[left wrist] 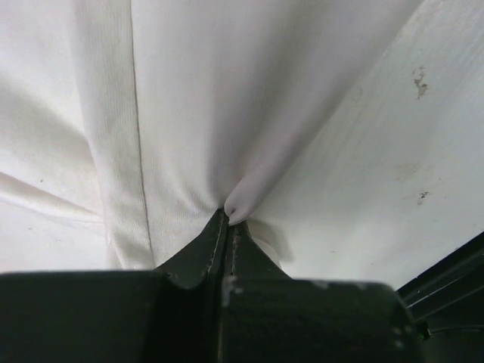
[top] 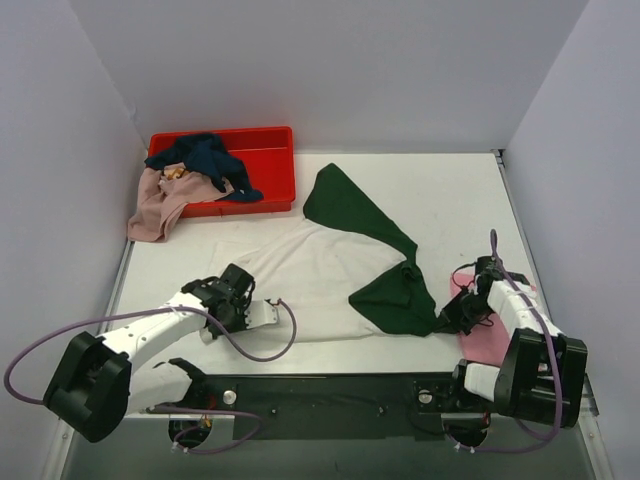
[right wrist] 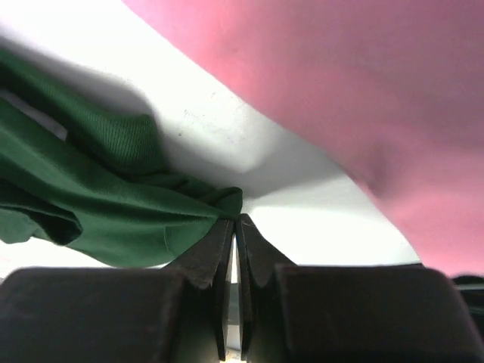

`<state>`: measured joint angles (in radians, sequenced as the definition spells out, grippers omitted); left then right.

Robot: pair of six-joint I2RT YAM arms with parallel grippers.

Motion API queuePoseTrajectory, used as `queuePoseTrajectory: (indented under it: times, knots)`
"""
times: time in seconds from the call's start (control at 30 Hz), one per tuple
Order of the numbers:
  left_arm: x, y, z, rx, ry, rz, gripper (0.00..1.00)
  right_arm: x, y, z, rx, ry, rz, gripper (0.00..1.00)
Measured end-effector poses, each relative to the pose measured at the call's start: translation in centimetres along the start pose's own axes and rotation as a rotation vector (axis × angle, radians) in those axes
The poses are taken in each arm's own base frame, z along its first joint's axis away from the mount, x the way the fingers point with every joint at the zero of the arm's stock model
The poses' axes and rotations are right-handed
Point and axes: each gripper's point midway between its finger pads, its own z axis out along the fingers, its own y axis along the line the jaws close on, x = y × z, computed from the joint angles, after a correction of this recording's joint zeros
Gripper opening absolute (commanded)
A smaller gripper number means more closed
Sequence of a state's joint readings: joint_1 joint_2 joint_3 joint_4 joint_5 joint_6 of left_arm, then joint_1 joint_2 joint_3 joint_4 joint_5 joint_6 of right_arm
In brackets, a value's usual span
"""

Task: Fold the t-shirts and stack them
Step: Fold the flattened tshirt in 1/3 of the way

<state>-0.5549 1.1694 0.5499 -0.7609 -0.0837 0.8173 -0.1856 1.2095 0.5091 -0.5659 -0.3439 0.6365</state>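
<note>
— Your left gripper (left wrist: 229, 217), what does it hold?
— It is closed on a pinch of white cloth at the near left edge of the tee (top: 310, 270). My right gripper (right wrist: 234, 221) is closed on the green part (right wrist: 113, 219), beside the pink tee (right wrist: 363, 91) at lower right.
— How will the cloth handle?
— I judge it soft, light and limp. It sags and wrinkles, so hem corners are better places to hold.
— Which view helps?
— Wrist views show each pinch closely. Only the top view shows the tee spread across mid-frame, and the crate (top: 270, 135) at upper left.
</note>
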Motion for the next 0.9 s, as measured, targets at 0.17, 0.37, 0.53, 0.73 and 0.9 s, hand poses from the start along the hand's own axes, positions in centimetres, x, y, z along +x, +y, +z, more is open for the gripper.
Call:
queuePoseTrajectory:
  times: [0.17, 0.37, 0.53, 0.73, 0.9]
  knots:
    - [0.0, 0.4, -1.4, -0.022, -0.022, 0.020, 0.00, -1.0, 0.6, -2.8, 0.005, -0.031, 0.000, 0.00]
    - [-0.4, 0.7, -3.0, -0.021, -0.048, 0.042, 0.00, -1.5, 0.8, -6.7, 0.019, -0.100, -0.041, 0.00]
    - [-0.3, -0.5, -3.1, 0.039, -0.043, 0.078, 0.00, 1.1, -1.3, -6.6, 0.093, -0.008, -0.018, 0.00]
    - [-0.5, -1.2, -3.1, 0.117, -0.030, 0.169, 0.63, 1.8, -2.8, -6.1, 0.179, 0.044, 0.006, 0.47]
    - [-0.8, -1.0, -4.0, 0.161, -0.013, 0.208, 0.64, 0.5, -2.7, -6.2, 0.231, 0.070, -0.015, 0.42]
